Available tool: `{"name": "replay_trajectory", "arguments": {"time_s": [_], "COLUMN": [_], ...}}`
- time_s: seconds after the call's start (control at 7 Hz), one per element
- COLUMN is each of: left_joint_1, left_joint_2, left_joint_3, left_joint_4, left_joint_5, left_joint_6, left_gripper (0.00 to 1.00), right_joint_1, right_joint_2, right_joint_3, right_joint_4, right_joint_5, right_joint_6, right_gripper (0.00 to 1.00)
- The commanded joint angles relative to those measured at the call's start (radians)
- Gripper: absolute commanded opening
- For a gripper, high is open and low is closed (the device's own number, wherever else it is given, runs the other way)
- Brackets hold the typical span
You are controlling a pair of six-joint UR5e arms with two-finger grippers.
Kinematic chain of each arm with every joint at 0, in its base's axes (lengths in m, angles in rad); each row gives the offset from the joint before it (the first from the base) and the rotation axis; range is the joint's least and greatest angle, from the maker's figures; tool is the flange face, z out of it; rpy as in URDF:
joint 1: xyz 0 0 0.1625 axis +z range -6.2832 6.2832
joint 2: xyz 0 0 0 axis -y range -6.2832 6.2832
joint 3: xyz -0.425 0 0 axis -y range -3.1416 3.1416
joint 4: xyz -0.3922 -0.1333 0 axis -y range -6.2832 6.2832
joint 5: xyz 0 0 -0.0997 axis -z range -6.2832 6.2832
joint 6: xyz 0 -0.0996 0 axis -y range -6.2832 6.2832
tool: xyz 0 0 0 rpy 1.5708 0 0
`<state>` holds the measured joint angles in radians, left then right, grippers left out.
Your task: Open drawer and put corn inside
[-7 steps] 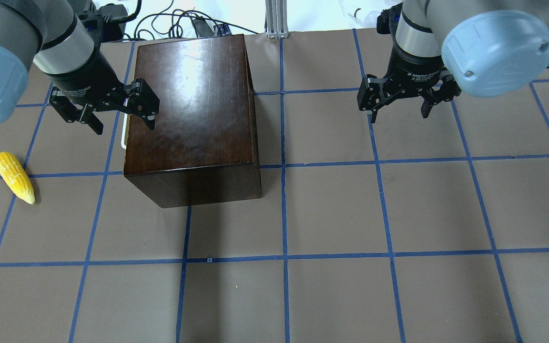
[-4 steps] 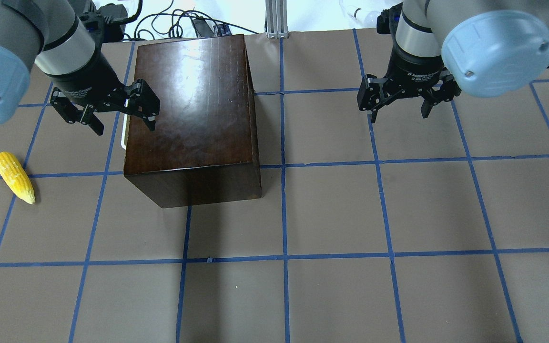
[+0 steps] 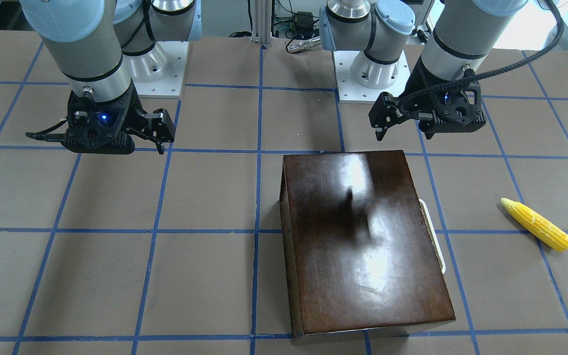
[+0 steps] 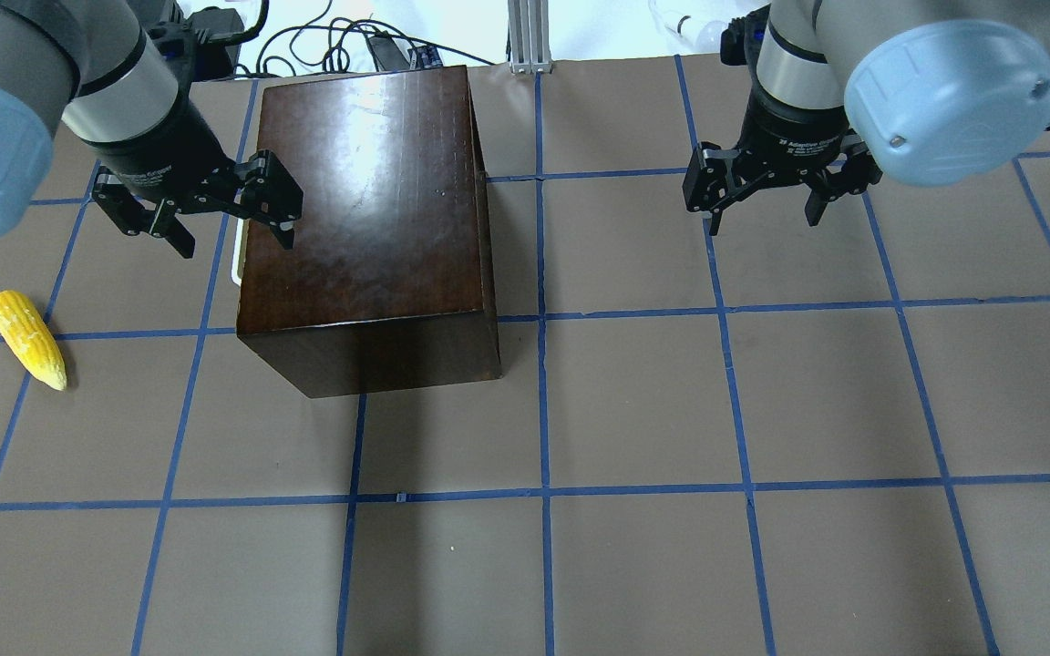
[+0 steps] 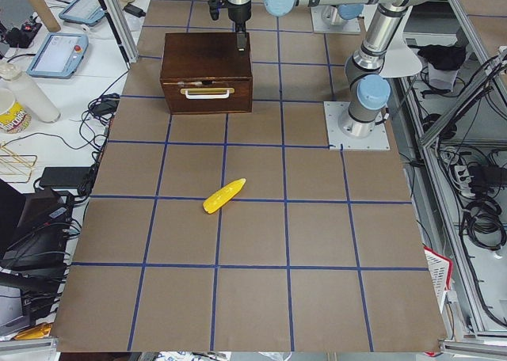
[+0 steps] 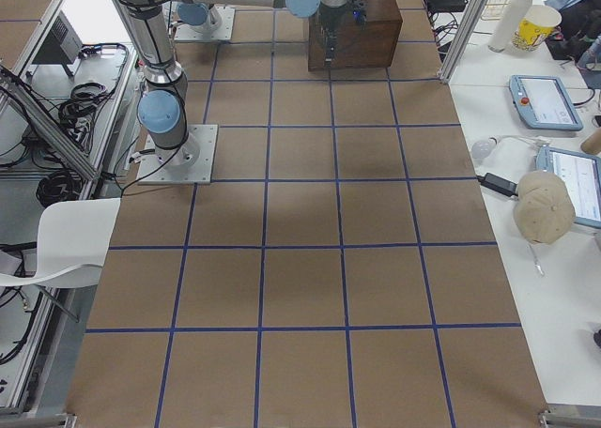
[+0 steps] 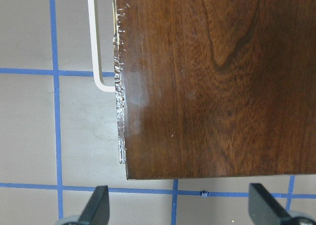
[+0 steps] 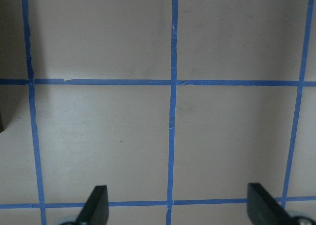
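– Left end effector, first entry: jaws wide, nothing between them. Concur?
– Concur. The wrist view shows both fingers spread far apart, hovering over the handle-side edge of the box. One finger is over the glossy lid, the other over bare desk outside the cream handle.
– What sits beneath it?
– The handle's loop and the lid's edge. The drawer is flush in the box, shut, with its front facing the robot's left.
– Anything in the way?
– The lid covers the drawer from above. In the overhead view only the handle pokes out past it.
– Corn location?
– Corn lies flat on the desk, out on the robot's left, well apart from the box and from the left end effector, and no nearer the robot's side than either. Its tapered tip points toward the robot's side. Bare brown desk crossed by blue tape lines lies between corn and handle.
– Right end effector?
– Right end effector: jaws wide too, empty, hanging over bare desk well off to the other side of the box.
– Farther out?
– Cables and an aluminium post beyond the desk's far edge.
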<state>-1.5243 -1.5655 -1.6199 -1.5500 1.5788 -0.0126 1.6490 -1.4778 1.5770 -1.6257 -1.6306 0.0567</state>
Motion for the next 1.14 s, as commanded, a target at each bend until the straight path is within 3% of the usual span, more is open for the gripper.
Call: {"name": "replay_trajectory", "arguments": {"time_s": [0.0, 0.71, 1.0], "left_joint_1": [0.001, 0.021, 0.11], "left_joint_2": [-0.004, -0.022, -0.028], "left_joint_3": [0.0, 0.008, 0.061], "left_joint_4": [0.001, 0.008, -0.007], "left_joint_5": [0.001, 0.004, 0.018], "left_joint_6": [0.0, 0.0, 0.0], "left_gripper": [1.0, 1.0, 1.0], "right_joint_1": [0.0, 0.0, 0.0], "right_joint_2": [-0.001, 0.001, -0.001], "right_joint_3": [0.0, 0.0, 0.0], "right_joint_4": [0.0, 0.001, 0.001], "right_joint_5": [0.0, 0.0, 0.0], "right_joint_6": [0.0, 0.0, 0.0], "right_gripper": [1.0, 1.0, 1.0]}}
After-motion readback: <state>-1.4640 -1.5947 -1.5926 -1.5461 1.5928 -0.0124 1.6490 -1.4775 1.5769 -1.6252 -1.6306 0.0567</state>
